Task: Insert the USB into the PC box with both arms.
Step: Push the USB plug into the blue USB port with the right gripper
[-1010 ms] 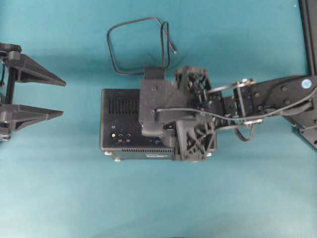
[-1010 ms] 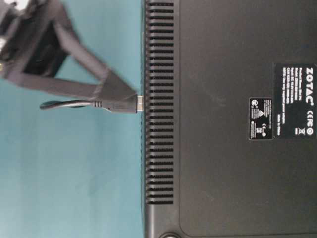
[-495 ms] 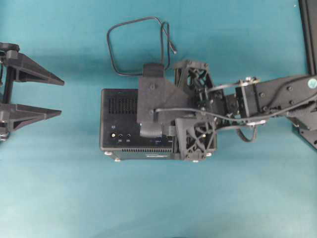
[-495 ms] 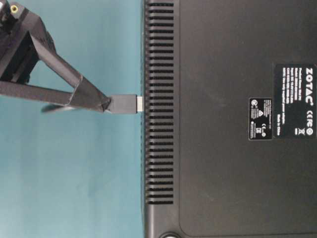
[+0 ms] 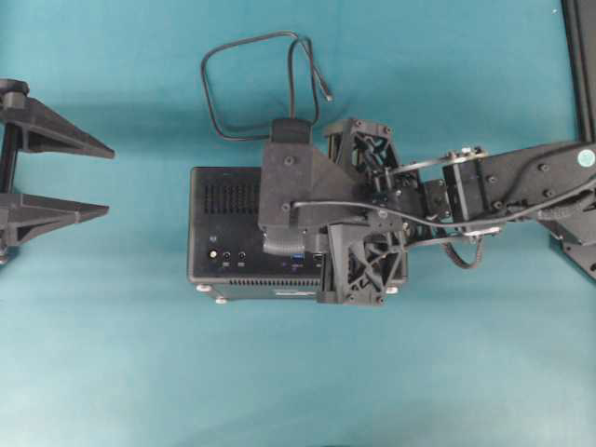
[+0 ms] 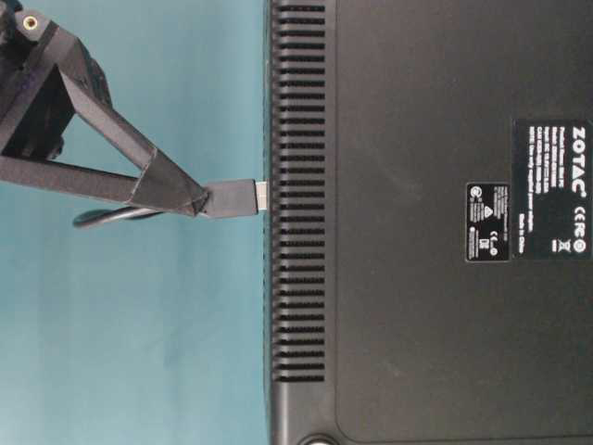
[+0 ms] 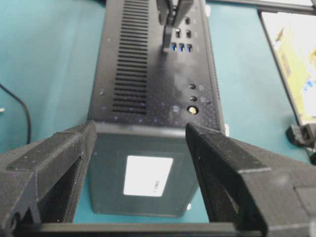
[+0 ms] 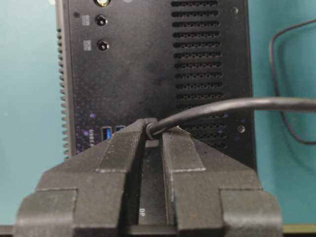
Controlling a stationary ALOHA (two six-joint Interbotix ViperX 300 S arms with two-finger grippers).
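Note:
The black PC box (image 5: 223, 233) lies mid-table, its port face up with blue ports (image 7: 180, 47). My right gripper (image 8: 153, 126) reaches down over it, shut on the USB plug (image 6: 232, 197). The plug's silver tip (image 6: 263, 195) touches the box's (image 6: 417, 232) port face, still showing. The USB cable (image 5: 209, 93) loops on the table beyond the box and leads off the plug toward the back. My left gripper (image 5: 110, 181) is open and empty, left of the box and apart from it; its fingers (image 7: 59, 163) frame the box's labelled end (image 7: 148, 175).
A black frame post (image 5: 582, 56) stands at the table's right edge. A flat tray with yellow paper (image 7: 296, 54) lies beyond the box in the left wrist view. The right arm (image 5: 521, 182) spans from the right edge to the box.
My right gripper has slid back along the plug, so more of the plug shows; the silver tip stays at the box. My left gripper has drawn slightly left, away from the box.

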